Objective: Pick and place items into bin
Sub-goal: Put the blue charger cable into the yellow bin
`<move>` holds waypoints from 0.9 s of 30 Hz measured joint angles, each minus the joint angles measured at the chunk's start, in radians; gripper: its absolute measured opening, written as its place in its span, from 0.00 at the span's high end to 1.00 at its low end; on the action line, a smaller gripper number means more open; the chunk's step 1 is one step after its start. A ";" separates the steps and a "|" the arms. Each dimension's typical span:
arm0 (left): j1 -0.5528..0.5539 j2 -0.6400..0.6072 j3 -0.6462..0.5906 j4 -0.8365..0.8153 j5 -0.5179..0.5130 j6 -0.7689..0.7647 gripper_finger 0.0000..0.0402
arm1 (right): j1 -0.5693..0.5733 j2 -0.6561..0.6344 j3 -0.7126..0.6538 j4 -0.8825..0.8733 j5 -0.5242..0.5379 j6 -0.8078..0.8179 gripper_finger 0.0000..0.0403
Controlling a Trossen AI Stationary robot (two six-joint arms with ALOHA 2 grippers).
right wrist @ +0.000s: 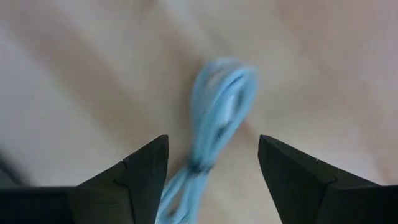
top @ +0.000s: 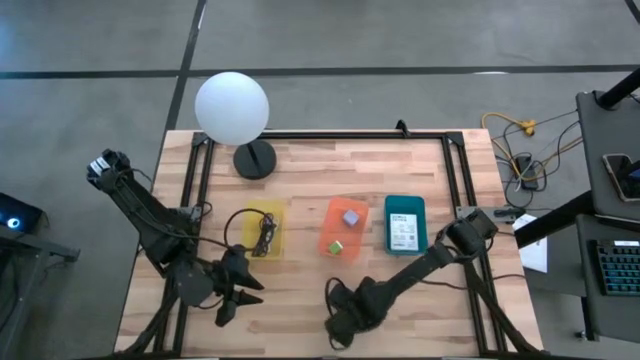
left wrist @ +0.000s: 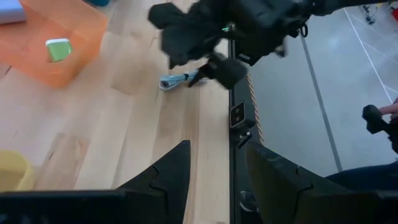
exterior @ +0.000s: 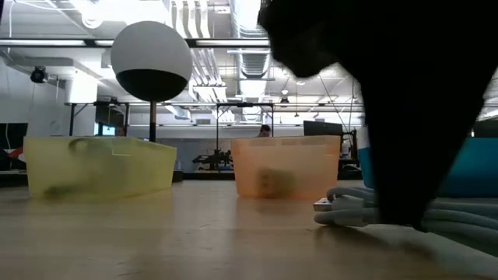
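A pale coiled cable [right wrist: 217,112] lies flat on the wooden table near its near edge; it also shows in the low view [exterior: 346,208] and the left wrist view [left wrist: 177,81]. My right gripper [right wrist: 211,146] is open right above the cable, one finger on either side of it, apart from it. In the high view the right gripper [top: 340,322] hides the cable. My left gripper [top: 240,298] is open and empty over the table's near left part, with its fingers [left wrist: 168,177] pointing toward the right arm.
Three bins stand in a row mid-table. The yellow bin [top: 280,240] holds a dark cable. The orange bin [top: 330,215] holds a grey cube [top: 351,217] and a green cube [top: 336,246]. The teal bin [top: 390,205] holds a white card. A white globe lamp [top: 231,108] stands far left.
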 joint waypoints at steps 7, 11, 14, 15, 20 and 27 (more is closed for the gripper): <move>0.000 -0.002 0.000 -0.004 0.000 0.001 0.66 | -0.038 -0.001 -0.051 0.076 -0.047 -0.018 0.45; 0.000 -0.002 0.000 -0.008 0.000 0.024 0.66 | -0.043 -0.003 -0.064 0.075 -0.059 -0.011 0.57; 0.000 -0.002 0.000 -0.012 -0.001 0.029 0.66 | -0.043 -0.003 -0.065 0.073 -0.051 -0.017 0.73; 0.000 -0.002 0.000 -0.017 -0.004 0.029 0.66 | -0.044 -0.003 -0.065 0.075 -0.042 -0.023 0.79; -0.008 -0.004 0.000 -0.070 -0.089 0.020 0.66 | -0.070 -0.002 -0.058 0.098 0.013 -0.044 0.95; -0.120 -0.063 0.000 -0.170 -0.452 -0.186 0.66 | -0.177 -0.113 0.024 0.336 0.326 -0.134 0.97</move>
